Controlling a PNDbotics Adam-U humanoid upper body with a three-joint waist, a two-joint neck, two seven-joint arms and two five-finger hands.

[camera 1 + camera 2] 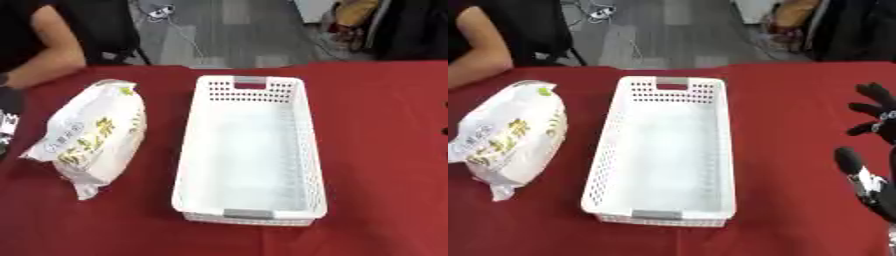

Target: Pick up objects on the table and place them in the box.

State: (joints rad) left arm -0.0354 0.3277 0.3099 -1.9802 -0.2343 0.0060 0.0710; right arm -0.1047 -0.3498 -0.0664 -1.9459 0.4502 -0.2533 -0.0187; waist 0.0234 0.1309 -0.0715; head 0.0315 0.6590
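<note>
Nothing's gone in yet: the white perforated plastic box (pixel 250 150) sits empty on the red tablecloth (pixel 385 125), the white printed food bag (pixel 94 136) lies just to its left, and the black right hand (pixel 870 165) hovers open-fingered, holding nothing.

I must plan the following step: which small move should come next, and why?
Probably move the left hand toward the white bag. The bag lies untouched on the red table, left of the empty white basket; the right hand is open, far across.
</note>
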